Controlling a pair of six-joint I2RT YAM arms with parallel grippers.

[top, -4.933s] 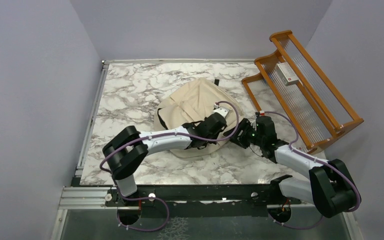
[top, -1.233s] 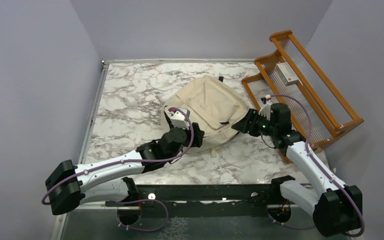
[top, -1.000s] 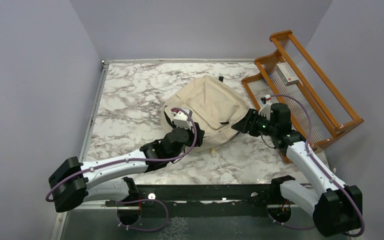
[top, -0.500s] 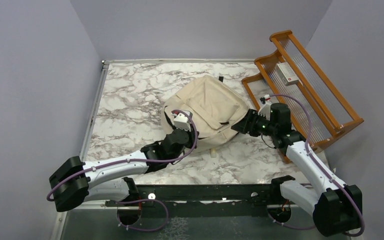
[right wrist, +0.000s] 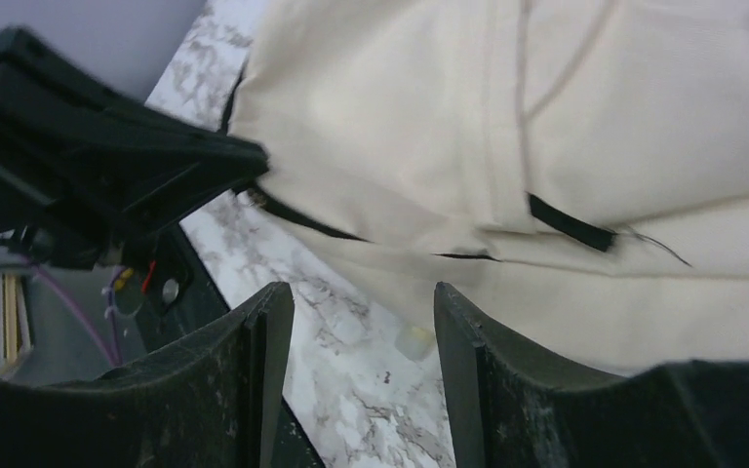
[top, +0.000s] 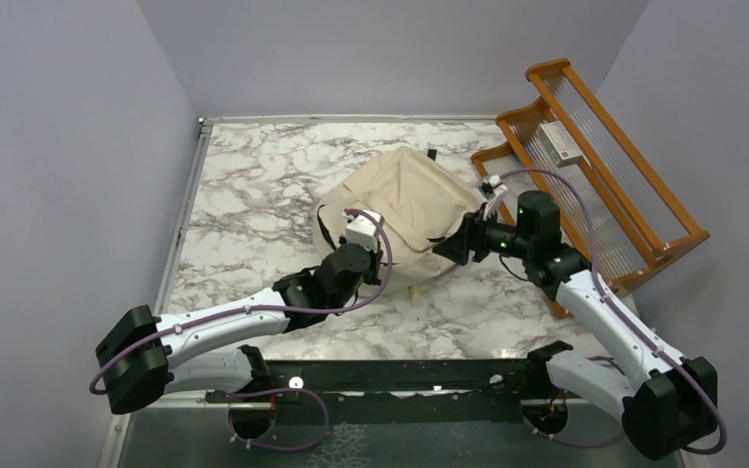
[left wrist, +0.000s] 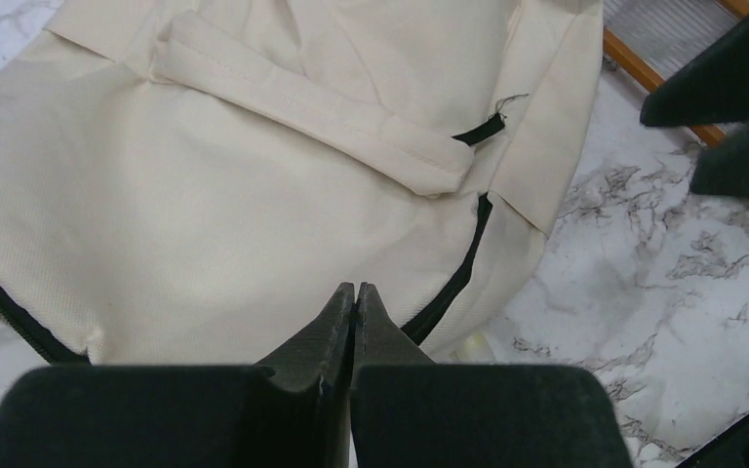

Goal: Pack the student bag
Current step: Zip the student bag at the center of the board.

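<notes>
Basically nothing's packed: the student bag (top: 405, 200) lies flat and looks zipped, just beside the wooden rack (top: 595, 185) (small box (top: 559, 143) on it, unpacked). Left gripper (left wrist: 353, 292), jaws together at the bag's zipper (left wrist: 453, 278) on the side away from the rack, pinch unclear; right gripper (right wrist: 361, 297), jaws apart, on the rack side.

Soft, even light with faint shadows; right wrist view slightly blurred.

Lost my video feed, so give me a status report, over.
Left gripper shut at near edge of backpack, grip unclear. Right gripper open, empty, beside it. Backpack lying on table. Small pale bit nearby.
</notes>
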